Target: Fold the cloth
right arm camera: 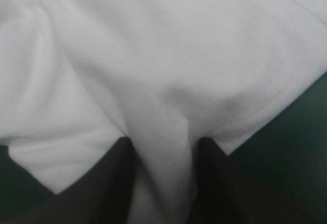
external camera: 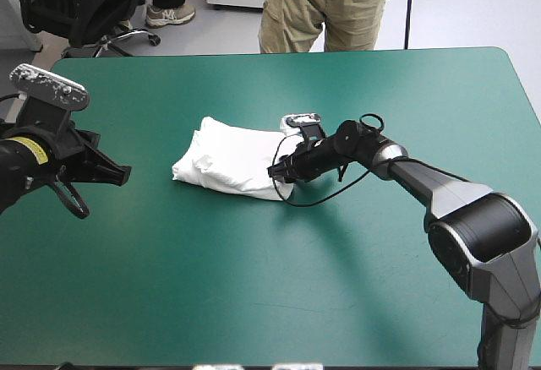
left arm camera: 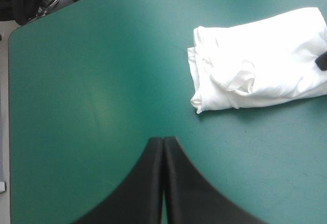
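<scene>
Pinching the right end of the folded T-shirt mid-table, the right gripper is clamped on a fold of it. From here I'd say: carry that end over low and slow, so the layers don't slide. The left gripper hangs closed, well apart.

Soft cloth T-shirt, matt cover
</scene>
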